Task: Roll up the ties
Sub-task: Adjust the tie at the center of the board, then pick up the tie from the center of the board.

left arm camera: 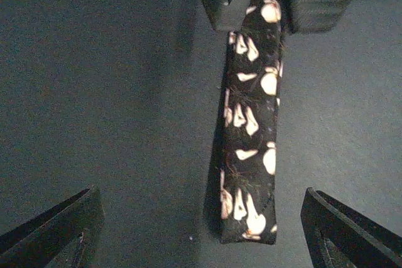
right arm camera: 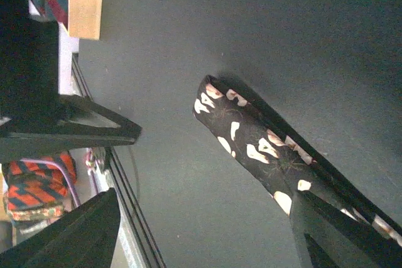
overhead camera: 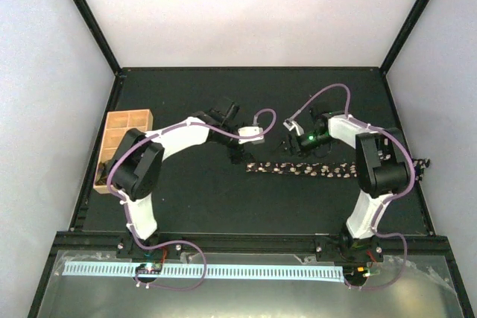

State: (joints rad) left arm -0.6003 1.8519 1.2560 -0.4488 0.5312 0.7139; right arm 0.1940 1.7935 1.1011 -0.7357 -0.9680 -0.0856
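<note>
The tie [overhead camera: 313, 170] lies flat and unrolled on the right half of the bench [overhead camera: 194, 206], roughly parallel to the near edge. Its left end is near the bench's middle, and the rest runs under the right arm toward the right edge. It is dark with pale speckles.

The left gripper [overhead camera: 234, 156] hangs at the tie's left end with its jaws spread wide and nothing in them. In the left wrist view its fingers [left arm camera: 56, 230] stand either side of the tie [left arm camera: 251, 123], whose blunt end lies nearer the right-hand finger, not touching either.

The right gripper [overhead camera: 287, 147] sits just beyond, a little further along the tie, with its jaws also spread and empty. In its wrist view the tie [right arm camera: 251, 142] runs diagonally and passes under one finger [right arm camera: 339, 236]; whether they touch I cannot tell.

A tray [overhead camera: 123, 147] sits at the bench's left edge, well apart from the tie.
</note>
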